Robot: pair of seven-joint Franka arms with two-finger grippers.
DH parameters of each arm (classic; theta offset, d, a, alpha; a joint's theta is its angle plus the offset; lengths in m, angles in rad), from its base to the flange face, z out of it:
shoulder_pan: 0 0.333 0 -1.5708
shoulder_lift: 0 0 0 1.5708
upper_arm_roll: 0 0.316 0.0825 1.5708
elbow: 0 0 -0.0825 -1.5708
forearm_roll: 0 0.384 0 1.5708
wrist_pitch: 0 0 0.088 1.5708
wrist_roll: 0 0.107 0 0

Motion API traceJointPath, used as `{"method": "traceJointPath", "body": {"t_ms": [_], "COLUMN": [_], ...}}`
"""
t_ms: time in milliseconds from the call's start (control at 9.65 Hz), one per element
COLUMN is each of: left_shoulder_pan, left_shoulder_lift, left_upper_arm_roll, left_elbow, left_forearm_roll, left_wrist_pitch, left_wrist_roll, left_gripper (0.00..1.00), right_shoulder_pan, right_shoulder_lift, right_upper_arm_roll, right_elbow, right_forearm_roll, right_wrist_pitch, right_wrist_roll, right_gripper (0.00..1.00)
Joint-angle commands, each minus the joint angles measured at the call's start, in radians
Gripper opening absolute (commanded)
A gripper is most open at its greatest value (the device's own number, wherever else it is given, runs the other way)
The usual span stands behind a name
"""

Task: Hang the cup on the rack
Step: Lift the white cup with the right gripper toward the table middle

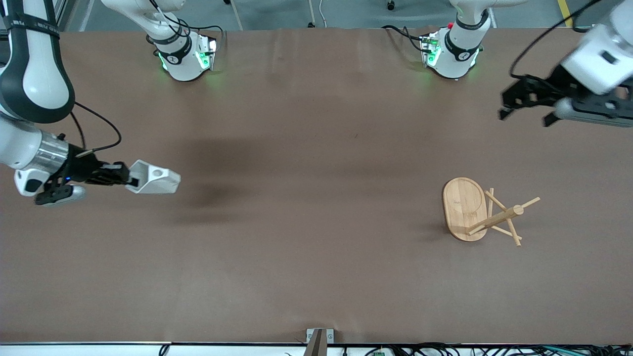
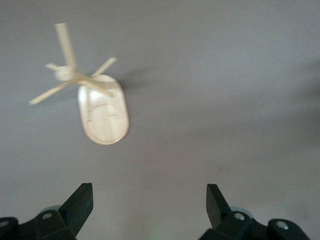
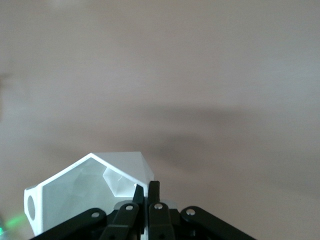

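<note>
Aloft, right gripper [image 1: 129,179] jaws pinching the cup [image 1: 154,178]; left gripper [image 1: 525,114] jaws spread above the table [image 1: 316,257].

Matte white faceted cup [image 1: 154,179], pale smooth bamboo rack [image 1: 465,207], dull brown table [image 1: 306,257] covering.

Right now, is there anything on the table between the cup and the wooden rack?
No. The front view shows only bare brown table between the cup, held by the right gripper, and the rack.

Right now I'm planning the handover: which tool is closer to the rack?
Left. The left tool hangs near the rack; the right tool, holding the cup, is at the table's right-arm end.
</note>
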Motion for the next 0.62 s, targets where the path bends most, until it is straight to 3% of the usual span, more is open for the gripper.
{"method": "traceJointPath", "body": {"t_ms": [0, 207, 311, 415, 518], "left_shoulder_pan": [0.000, 0.000, 0.000, -0.003, -0.006], "left_shoulder_lift": [0.002, 0.011, 0.014, 0.018, 0.029], "left_upper_arm_roll": [-0.131, -0.225, -0.269, -0.318, -0.371], "left_elbow": [-0.019, -0.020, -0.022, -0.022, -0.022], "left_forearm_roll": [-0.034, -0.082, -0.088, -0.091, -0.106], "left_wrist_pitch": [0.043, 0.136, 0.169, 0.186, 0.216], "left_wrist_roll": [0.083, 0.170, 0.213, 0.227, 0.227], "left_gripper": [1.00, 1.00, 1.00, 1.00, 1.00], "right_shoulder_pan": [0.051, 0.102, 0.128, 0.157, 0.192], "right_shoulder_lift": [-0.023, -0.025, -0.022, -0.017, -0.011], "right_upper_arm_roll": [-0.006, 0.000, 0.000, 0.000, 0.002], "right_elbow": [0.001, 0.009, 0.014, 0.017, 0.038], "right_forearm_roll": [0.223, 0.347, 0.472, 0.541, 0.559], "right_wrist_pitch": [-0.071, -0.110, -0.161, -0.168, -0.174], "right_wrist_roll": [0.011, 0.025, 0.080, 0.074, 0.077], "right_gripper": [0.00, 0.00, 0.00, 0.00, 0.00]}}
